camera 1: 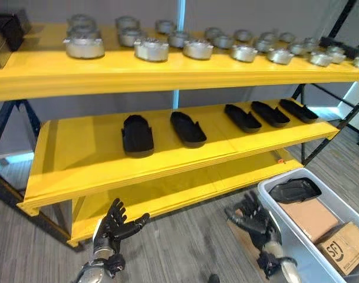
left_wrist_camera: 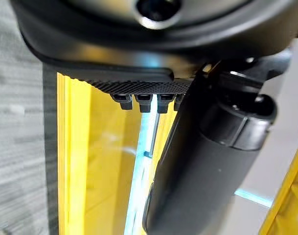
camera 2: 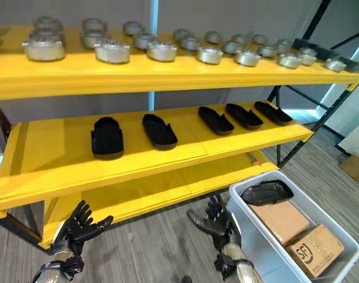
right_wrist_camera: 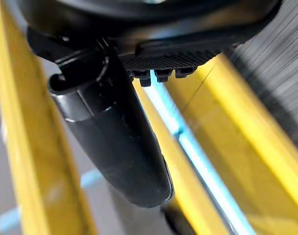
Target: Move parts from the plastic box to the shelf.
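A grey plastic box [camera 1: 267, 191] stands on the floor at the lower right. In it lies one black part [camera 1: 294, 190] beside cardboard boxes [camera 1: 312, 218]. On the middle board of the yellow shelf [camera 1: 79, 159] rest several black parts [camera 1: 137, 134], with a group of three toward the right [camera 1: 270, 113]. My left hand [camera 1: 112, 231] hangs low in front of the shelf's bottom board, fingers spread and empty. My right hand [camera 1: 252, 219] hovers just left of the box's near corner, fingers spread, holding nothing. Each wrist view shows a straight thumb [left_wrist_camera: 207, 161] [right_wrist_camera: 117, 147] against the yellow boards.
Many silver metal parts [camera 1: 151, 49] line the top board. A dark case [camera 1: 8, 29] sits at the top board's left end. Black shelf legs [camera 1: 320, 132] slant down at the right. Grey wooden floor [camera 1: 179, 247] lies between my hands.
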